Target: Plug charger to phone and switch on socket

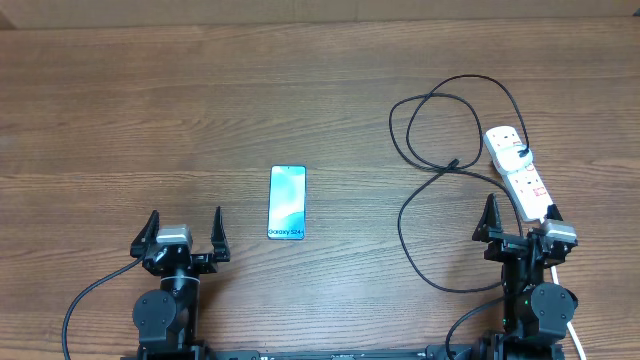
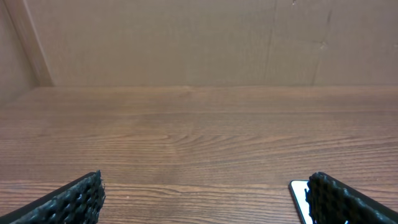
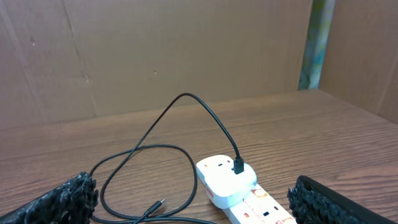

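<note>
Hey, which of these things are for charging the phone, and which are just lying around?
For the job:
phone
charger cable, already plugged into the strip
power strip

Not part of it:
wooden table
cardboard wall behind
</note>
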